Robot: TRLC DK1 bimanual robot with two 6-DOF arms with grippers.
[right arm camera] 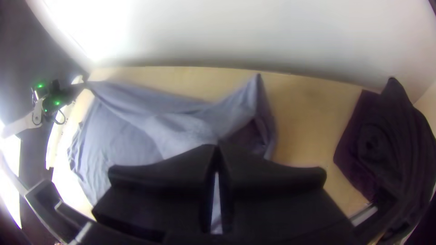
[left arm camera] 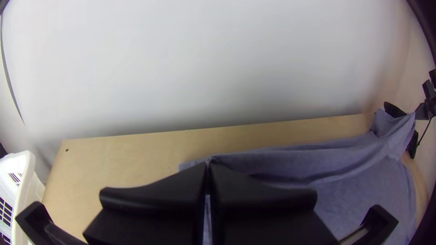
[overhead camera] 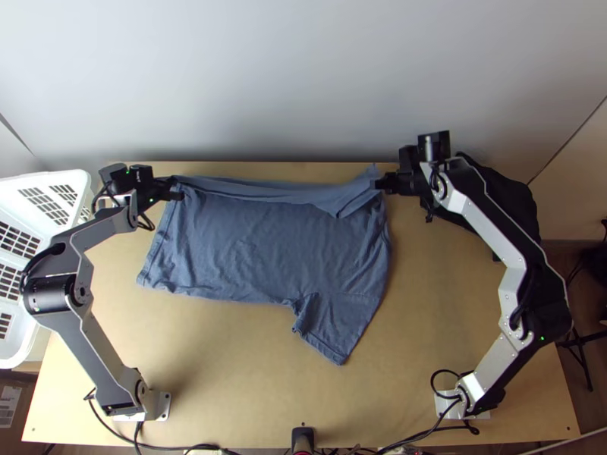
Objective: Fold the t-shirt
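A pale wall (overhead camera: 303, 83) rises behind the light wooden counter (overhead camera: 250, 379). From the counter's near side the left arm (overhead camera: 100, 345) and the right arm (overhead camera: 493, 239) reach up to the far part, one to each end of the cloth.

Between them is the blue-grey t-shirt (overhead camera: 265, 239), on the counter's middle and far part. Its body lies mostly spread, a little wrinkled, while a strip along the far side is drawn into a long fold from one pincer to the other. One sleeve (overhead camera: 328, 330) points towards the near edge.

A white slatted basket (overhead camera: 23, 334) stands at the left edge; dark cloth (overhead camera: 507, 201) is heaped by the far right corner.

The left pincer (overhead camera: 174, 189) has its tips together — clamped on the t-shirt's far left corner. The right pincer (overhead camera: 382, 184) is likewise closed on fabric — at the far right, where loose folds gather around its tips.
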